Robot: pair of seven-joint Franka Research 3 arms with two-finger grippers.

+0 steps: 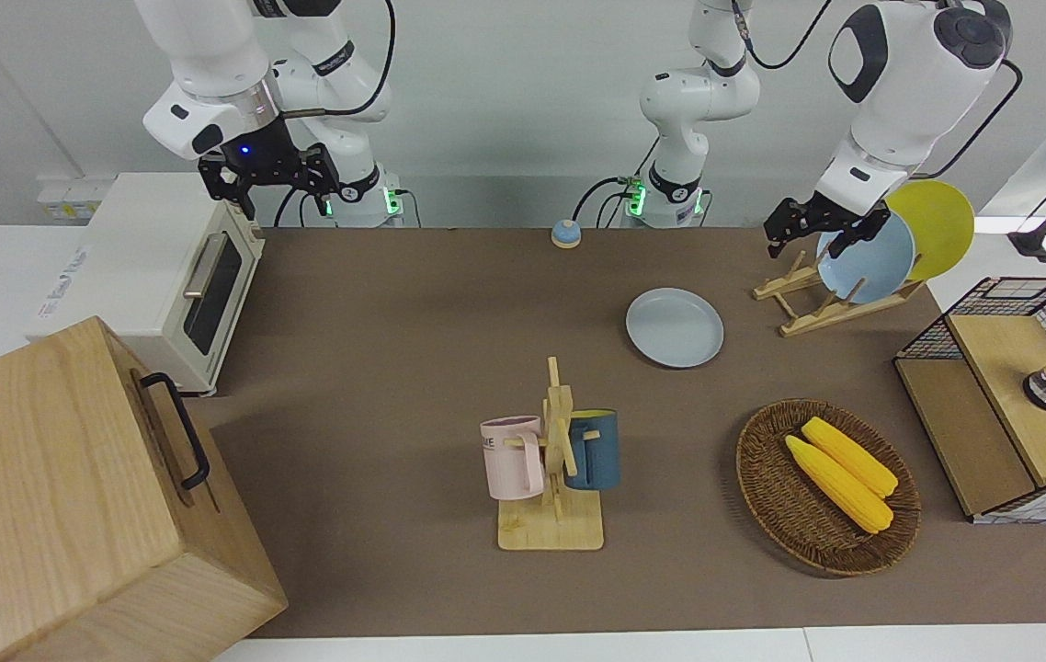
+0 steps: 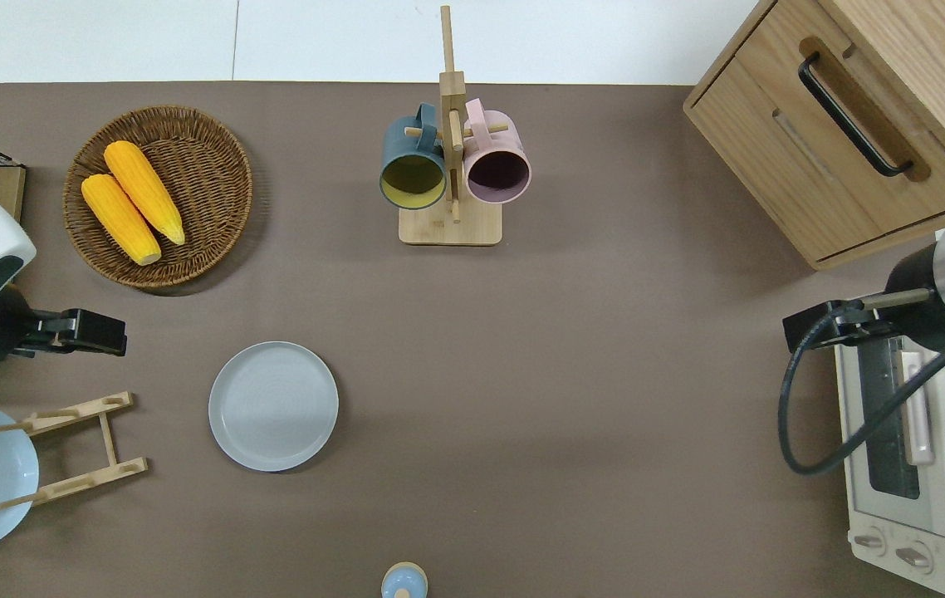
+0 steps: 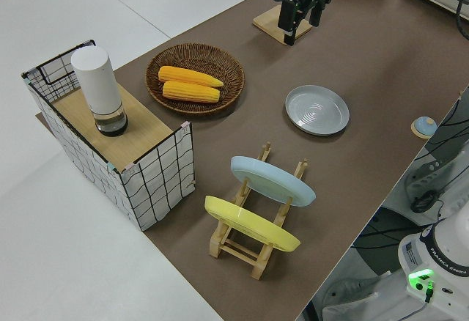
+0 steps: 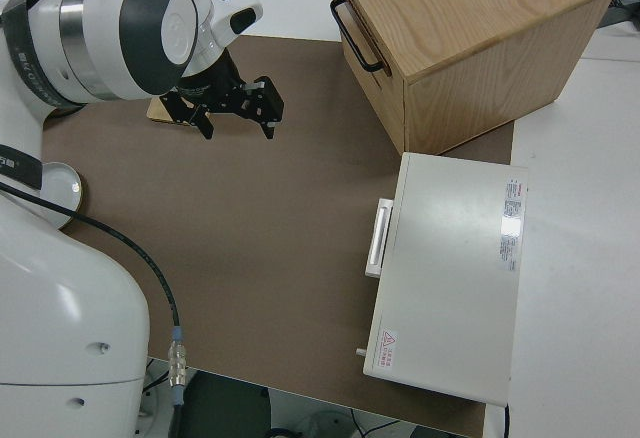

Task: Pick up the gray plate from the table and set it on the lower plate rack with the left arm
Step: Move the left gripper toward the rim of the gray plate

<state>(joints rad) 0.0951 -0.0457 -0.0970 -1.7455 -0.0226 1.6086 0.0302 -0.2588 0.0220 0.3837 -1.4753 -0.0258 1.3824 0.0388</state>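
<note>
The gray plate point(image 1: 675, 327) lies flat on the brown table point(image 1: 413, 368); it also shows in the overhead view point(image 2: 273, 406) and the left side view point(image 3: 317, 110). The light-wood plate rack point(image 2: 107, 436) stands beside it toward the left arm's end point(image 1: 831, 311), holding a light blue plate point(image 1: 865, 262) and a yellow plate point(image 1: 937, 225); its slots toward the gray plate are free. My left gripper point(image 2: 114, 332) point(image 1: 808, 241) is open, empty and up in the air, over bare table between the rack and the basket point(image 3: 299, 28). My right gripper point(image 1: 270, 188) point(image 4: 238, 126) is open and parked.
A wicker basket point(image 2: 215, 224) with two corn cobs lies farther from the robots than the rack. A mug tree point(image 2: 449, 224) holds a pink and a dark blue mug. A wire crate point(image 1: 992, 460), a toaster oven point(image 1: 164, 276), a wooden box point(image 1: 73, 496) and a small blue bell point(image 1: 565, 233) stand around.
</note>
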